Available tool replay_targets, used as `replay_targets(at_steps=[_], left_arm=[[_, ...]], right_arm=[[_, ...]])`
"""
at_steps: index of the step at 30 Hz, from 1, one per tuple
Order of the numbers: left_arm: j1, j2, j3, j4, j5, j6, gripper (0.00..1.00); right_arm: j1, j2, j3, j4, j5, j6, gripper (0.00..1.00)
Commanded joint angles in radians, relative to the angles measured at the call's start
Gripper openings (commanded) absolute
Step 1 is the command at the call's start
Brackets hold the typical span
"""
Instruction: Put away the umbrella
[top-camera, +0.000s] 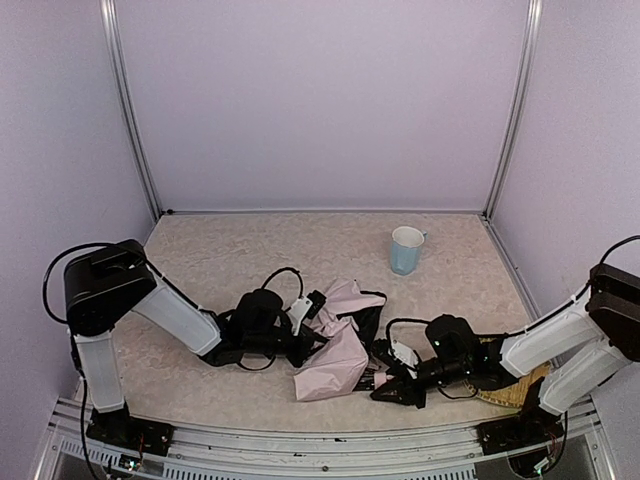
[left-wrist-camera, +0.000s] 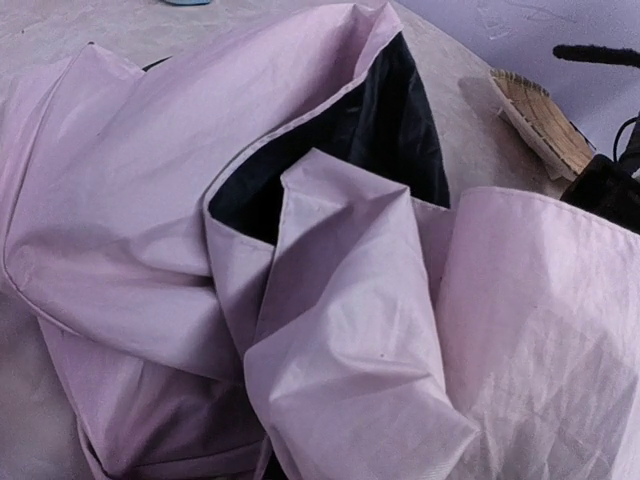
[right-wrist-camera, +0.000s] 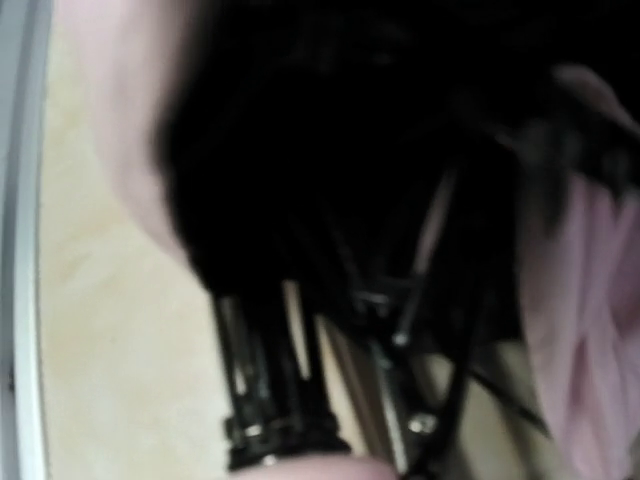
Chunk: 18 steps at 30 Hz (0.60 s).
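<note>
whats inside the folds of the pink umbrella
Black lining shows in the open fold of the umbrella, and the right wrist view shows thin dark ribs bunched together, blurred. Anything deeper is covered by the pink fabric.

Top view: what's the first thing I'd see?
A crumpled pink umbrella lies front and centre, with the left gripper and the right gripper at its two sides. A light-blue cup stands upright farther back.
</note>
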Motion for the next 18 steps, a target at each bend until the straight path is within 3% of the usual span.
replay_targets(at_steps=[1,4,8,12,16,18], left_arm=[[-0.054,-0.102,0.057,-0.139,0.054,-0.009,0.00],[-0.096,-0.188,0.107,-0.194,0.057,0.040,0.00],[-0.052,-0.200,0.095,-0.155,0.040,0.041,0.00],[0.022,-0.047,0.133,-0.175,0.013,0.008,0.00],[0.015,0.097,0.220,-0.256,-0.028,0.031,0.00],[0.007,0.137,0.243,-0.289,-0.054,0.026,0.00]], right_arm=[[0.016,0.004,0.012,0.072,0.010,-0.046,0.13],[0.015,-0.006,0.005,0.063,0.022,-0.099,0.10],[0.016,-0.009,0.018,0.039,0.036,-0.138,0.09],[0.016,0.006,0.016,0.057,0.044,-0.148,0.12],[0.015,0.015,0.023,0.044,0.049,-0.145,0.14],[0.015,-0.005,0.021,0.029,0.068,-0.139,0.22]])
